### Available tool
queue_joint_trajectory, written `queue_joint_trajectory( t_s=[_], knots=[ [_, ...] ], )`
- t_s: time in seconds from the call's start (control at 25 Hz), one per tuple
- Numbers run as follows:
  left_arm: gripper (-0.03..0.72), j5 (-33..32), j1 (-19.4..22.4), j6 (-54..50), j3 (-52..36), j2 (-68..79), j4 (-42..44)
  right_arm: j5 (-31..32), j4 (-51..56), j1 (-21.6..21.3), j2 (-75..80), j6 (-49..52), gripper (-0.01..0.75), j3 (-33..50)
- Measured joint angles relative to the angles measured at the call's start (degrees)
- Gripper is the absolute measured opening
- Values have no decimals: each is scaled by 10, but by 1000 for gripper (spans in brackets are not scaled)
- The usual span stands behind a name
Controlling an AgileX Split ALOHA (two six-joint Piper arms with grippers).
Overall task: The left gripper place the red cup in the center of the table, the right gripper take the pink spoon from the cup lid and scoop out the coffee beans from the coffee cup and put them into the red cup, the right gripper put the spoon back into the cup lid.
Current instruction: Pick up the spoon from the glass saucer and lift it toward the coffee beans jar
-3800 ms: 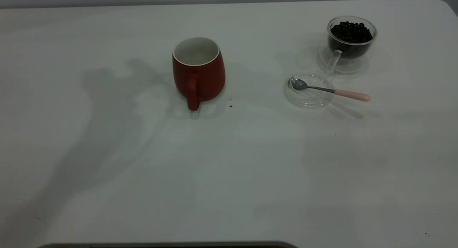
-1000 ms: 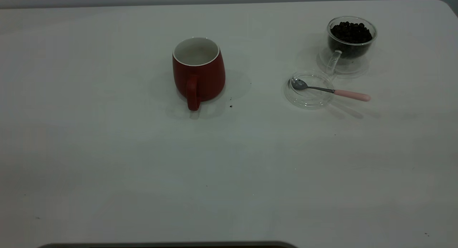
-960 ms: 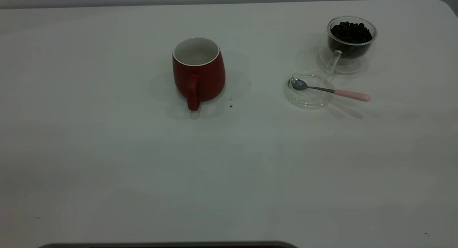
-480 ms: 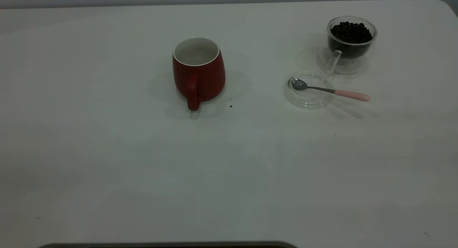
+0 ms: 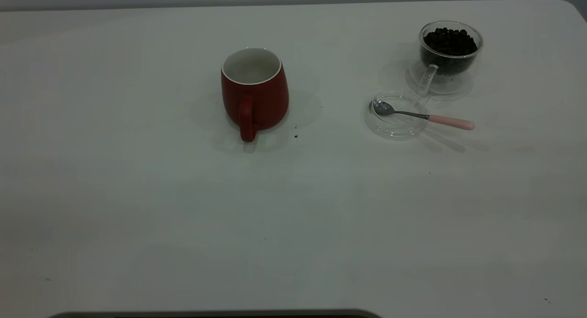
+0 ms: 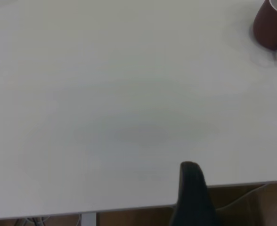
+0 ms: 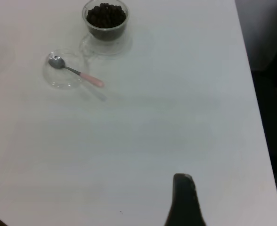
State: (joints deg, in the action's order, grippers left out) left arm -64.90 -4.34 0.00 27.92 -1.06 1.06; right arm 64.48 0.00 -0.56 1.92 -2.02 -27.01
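The arm shadow beside the red cup (image 5: 255, 92) had cleared. Next step: the right gripper (image 7: 184, 200), jaws' state unclear, must reach the pink spoon (image 5: 424, 116).

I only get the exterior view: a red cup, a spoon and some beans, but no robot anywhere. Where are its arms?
Observer: The left wrist view shows part of the left claw at the near edge of the table, far from the red cup.
Operator: And the other one?
Observer: Part of the right claw shows above the tabletop, well apart from the pink spoon on the cup lid.
Operator: Is either carrying something?
Observer: In both wrist views, nothing shows at either claw.
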Motion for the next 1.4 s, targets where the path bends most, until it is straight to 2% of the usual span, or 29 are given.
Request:
queue_joint_trajectory(
  t_s=[0.2, 0.32, 0.52, 0.8, 1.08, 1.2, 1.4],
  knots=[
    [569, 0, 0, 0, 0, 0, 0, 0, 5, 0, 3, 4, 593, -3],
    [569, 0, 0, 0, 0, 0, 0, -15, 13, 0, 46, 4, 624, -31],
    [569, 0, 0, 0, 0, 0, 0, -72, 62, 0, 213, 1, 698, -119],
    [569, 0, 0, 0, 0, 0, 0, -111, 193, 0, 500, -61, 703, -257],
    [569, 0, 0, 0, 0, 0, -1, -125, 288, -1, 729, -106, 701, -345],
    [569, 0, 0, 0, 0, 0, -1, -127, 344, -28, 801, -129, 701, -355],
    [569, 0, 0, 0, 0, 0, -1, -79, 426, -129, 881, -207, 701, -356]
  ],
)
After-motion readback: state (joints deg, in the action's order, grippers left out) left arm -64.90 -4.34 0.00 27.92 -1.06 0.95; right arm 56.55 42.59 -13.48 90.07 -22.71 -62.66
